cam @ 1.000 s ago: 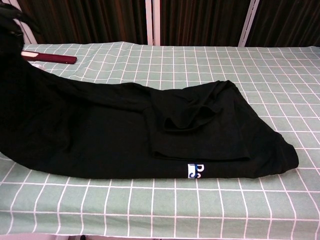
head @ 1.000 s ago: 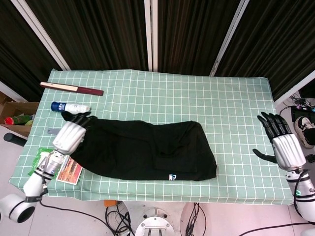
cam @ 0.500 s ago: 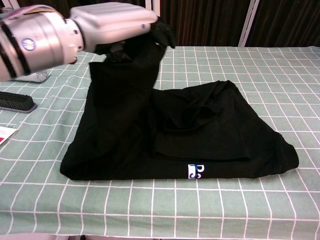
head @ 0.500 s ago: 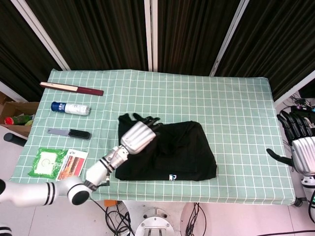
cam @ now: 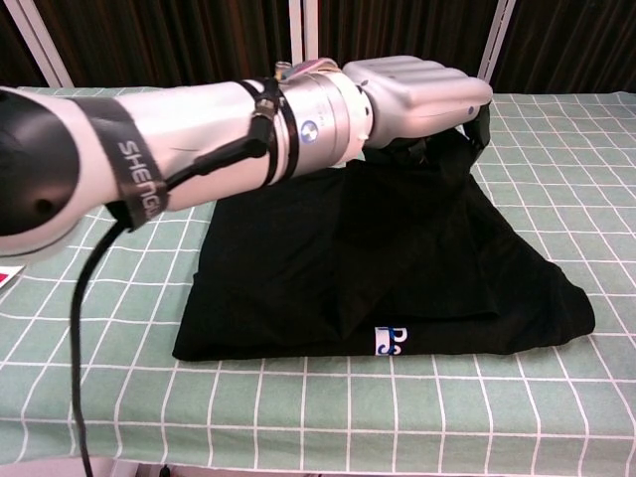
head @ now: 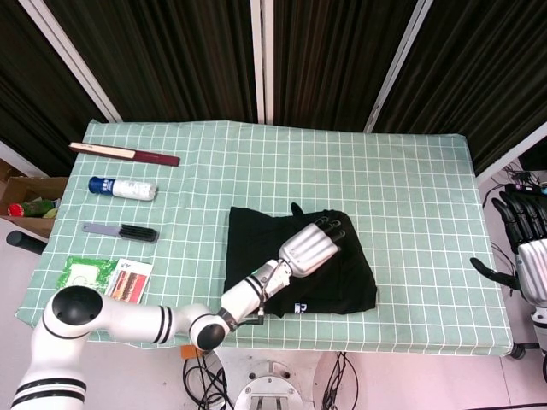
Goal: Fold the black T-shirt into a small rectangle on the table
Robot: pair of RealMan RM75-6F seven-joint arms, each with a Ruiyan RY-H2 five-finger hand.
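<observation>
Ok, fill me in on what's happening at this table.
The robot is folding a black T-shirt on the green checked table. Its left hand grips one end of the shirt and holds it over the other half. The right hand hangs open off the table's right edge, holding nothing.

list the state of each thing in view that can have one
black T-shirt: folded over on itself, left end held raised
left hand: over the shirt, gripping its carried-over edge
right hand: off the table's right edge, fingers spread, holding nothing
bottle: lying on its side, cap on
</observation>
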